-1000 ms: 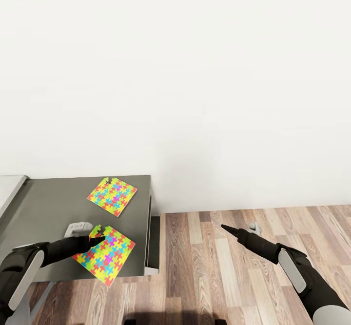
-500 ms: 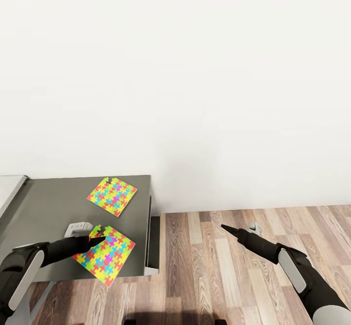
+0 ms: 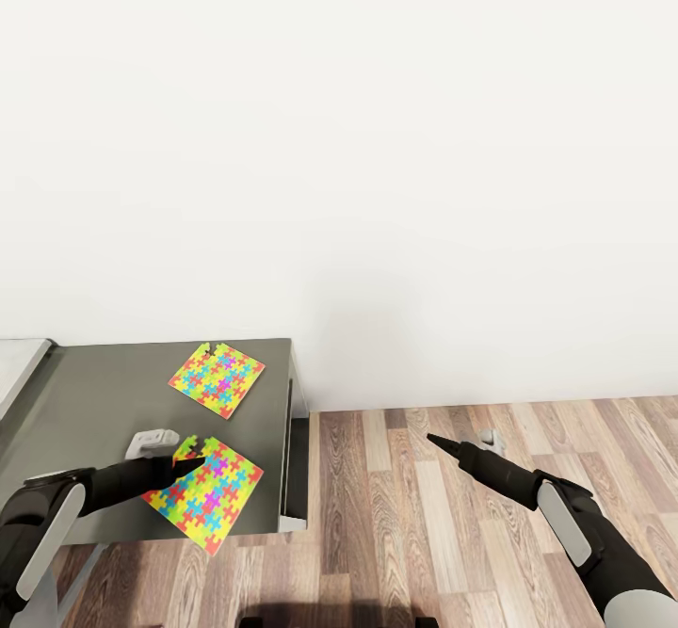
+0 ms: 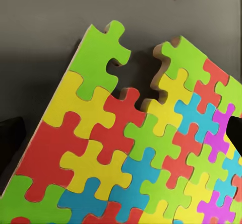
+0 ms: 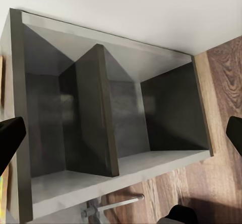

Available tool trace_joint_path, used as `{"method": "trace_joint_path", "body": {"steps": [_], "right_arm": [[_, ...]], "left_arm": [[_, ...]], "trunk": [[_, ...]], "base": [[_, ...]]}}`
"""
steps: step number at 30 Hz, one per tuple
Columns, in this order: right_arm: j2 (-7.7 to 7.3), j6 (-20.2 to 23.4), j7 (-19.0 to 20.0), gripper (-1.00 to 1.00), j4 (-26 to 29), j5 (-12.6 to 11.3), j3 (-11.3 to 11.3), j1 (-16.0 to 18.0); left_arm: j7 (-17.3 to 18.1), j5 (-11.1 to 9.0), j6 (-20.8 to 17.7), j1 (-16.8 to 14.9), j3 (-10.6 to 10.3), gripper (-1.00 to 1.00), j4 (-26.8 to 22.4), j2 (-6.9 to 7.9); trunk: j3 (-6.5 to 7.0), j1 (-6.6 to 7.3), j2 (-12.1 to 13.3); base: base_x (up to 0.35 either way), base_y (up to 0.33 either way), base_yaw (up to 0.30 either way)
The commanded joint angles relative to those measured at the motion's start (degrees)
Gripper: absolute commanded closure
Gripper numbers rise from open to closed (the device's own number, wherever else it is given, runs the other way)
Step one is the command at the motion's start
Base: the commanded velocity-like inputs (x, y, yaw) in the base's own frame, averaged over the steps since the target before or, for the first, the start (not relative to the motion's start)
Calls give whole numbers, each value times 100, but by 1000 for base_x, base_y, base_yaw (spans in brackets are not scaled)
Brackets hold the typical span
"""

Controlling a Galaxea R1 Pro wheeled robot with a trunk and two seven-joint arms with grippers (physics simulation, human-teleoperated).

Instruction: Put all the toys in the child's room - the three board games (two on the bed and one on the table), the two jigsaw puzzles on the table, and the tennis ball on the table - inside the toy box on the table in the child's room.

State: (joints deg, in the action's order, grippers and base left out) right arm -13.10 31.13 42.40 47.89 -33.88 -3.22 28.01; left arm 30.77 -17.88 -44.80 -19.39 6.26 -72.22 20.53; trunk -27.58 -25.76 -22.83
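The left arm reached forward low over the dark grey corner of the desk (image 3: 85, 402), its forearm running from the picture's lower left toward the near jigsaw puzzle (image 3: 205, 491). The left gripper (image 3: 188, 458) sat at that puzzle's far corner, its dark tip over the notched edge where a green piece stuck out. In the left wrist view the puzzle (image 4: 136, 153) stood out against the dark surface, and two dark finger ends showed at opposite edges of the picture, wide apart with the puzzle corner between them, so the jaws stood wide. Whether they touched the puzzle could not be told.

The second jigsaw puzzle (image 3: 217, 378) lay farther back on the same dark section, turned diamond-wise, apart from the first. A small pale grey part of the left arm's wrist showed just beside the left forearm.

The right arm stretched out over the wooden floor (image 3: 395, 515), well clear of the desk, forearm slanting up from the lower right with the right gripper (image 3: 438, 442) pointing toward the desk's end. In the right wrist view its finger ends sat at the far edges, apart, so those jaws were released, facing the desk's dark open shelf compartments (image 5: 116, 118).
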Motion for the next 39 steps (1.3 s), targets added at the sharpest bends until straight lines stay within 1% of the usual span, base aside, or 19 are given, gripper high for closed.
{"method": "trace_joint_path", "body": {"steps": [1, 8, 12, 17, 25, 32, 33, 36, 39], "right_arm": [[0, 42, 5, -100, 1, -32, -6, 3], [0, 42, 5, -100, 1, -39, -20, 6], [0, 42, 5, -100, 1, -39, -19, 4], [0, 42, 5, -100, 1, -32, -13, 3], [0, 42, 5, -100, 1, -31, -12, 3], [0, 42, 5, -100, 1, -31, -12, 5], [0, 42, 5, -100, 1, -31, -12, 5], [0, 42, 5, -100, 1, -31, -12, 3], [0, 42, 5, -100, 1, -31, -17, 3]], "left_arm": [[15, -12, -36, -3, 7, -100, -3, -1], [43, -18, -44, -3, 5, -100, -3, -4], [363, -12, -51, -3, 0, -100, -3, -3], [551, -6, -55, -3, -2, -100, -3, 3], [601, -12, -61, -3, -2, -100, -4, -2], [641, -20, -245, -3, -9, -100, -24, -18], [681, -21, -259, -3, -37, -100, -26, -29], [898, -19, -277, -3, -212, -100, -28, -40], [1037, -15, -282, -3, -289, -100, -29, -46]], "trunk": [[-8, -3, -9], [-8, -3, -9], [-8, -3, -9], [-8, -3, -9], [-8, -3, -9], [-8, -3, -9], [-8, -3, -9], [-8, -3, -9], [-8, -3, -9]], "base": [[0, 0, 0], [0, 0, 0], [0, 0, 0], [0, 0, 0], [0, 0, 0], [0, 0, 0], [0, 0, 0], [0, 0, 0], [0, 0, 0]]}}
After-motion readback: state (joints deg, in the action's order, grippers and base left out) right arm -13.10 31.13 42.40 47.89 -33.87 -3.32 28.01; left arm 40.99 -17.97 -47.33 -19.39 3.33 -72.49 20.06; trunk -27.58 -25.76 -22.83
